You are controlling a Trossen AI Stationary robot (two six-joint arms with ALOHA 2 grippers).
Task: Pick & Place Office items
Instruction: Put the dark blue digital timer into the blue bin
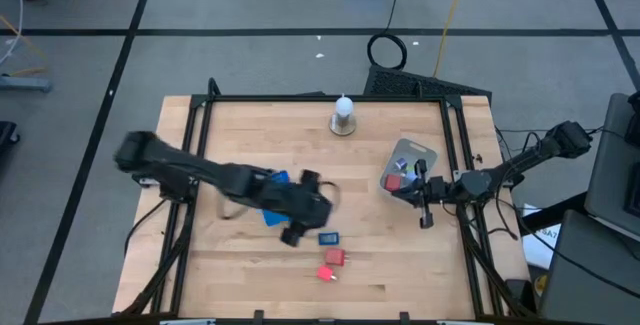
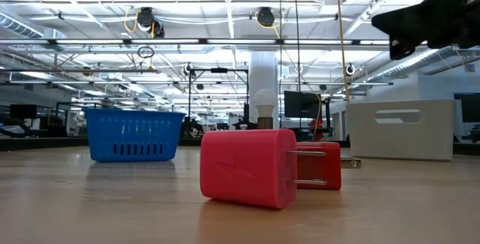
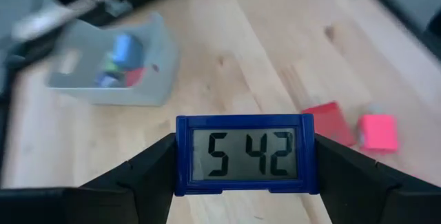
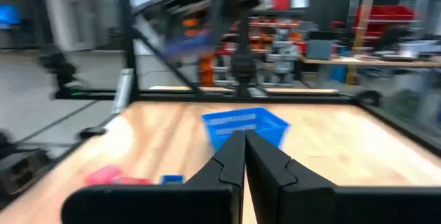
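1. The left gripper (image 3: 244, 156) pinches a small blue digital clock (image 3: 244, 154) between its fingers, above the table's middle.
2. Just beyond it lie a red charger plug (image 1: 334, 256) and another red block (image 1: 326, 274).
3. The right gripper (image 1: 426, 221), pressed together, waits beside the grey container (image 1: 412, 155).

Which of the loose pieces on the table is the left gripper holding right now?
The blue digital clock, clamped between the left gripper fingers. The two red pieces lie untouched on the wood.
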